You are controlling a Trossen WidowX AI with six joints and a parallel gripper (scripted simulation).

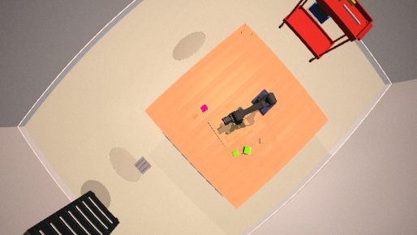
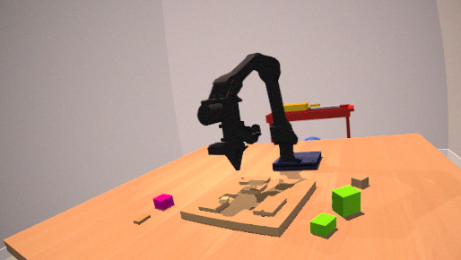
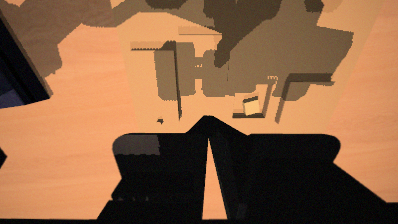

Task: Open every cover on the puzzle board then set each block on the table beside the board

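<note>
The tan puzzle board [image 2: 230, 226] lies on the table under the arm. Raised covers show on it, one at the front right [image 2: 271, 207], one at the front left [image 2: 214, 206] and one at the back [image 2: 255, 181]. A small pale square [image 2: 224, 198] [image 3: 252, 106] shows between dark edges on the board; whether it is a block or a lit patch is unclear. The arm's shadow hides much of the board, so I cannot tell how far each cover is open. My gripper [image 2: 238, 168] [image 3: 207, 120] is shut and empty, above the board.
A magenta block [image 1: 204, 108] [image 2: 163, 202] and a thin orange piece [image 2: 142, 219] lie left of the board. A large green block [image 1: 247, 150] [image 2: 346, 202], a smaller green one [image 1: 235, 153] [image 2: 323, 225] and a tan block [image 2: 360, 182] lie to its right. The arm's navy base [image 2: 297, 161] stands behind.
</note>
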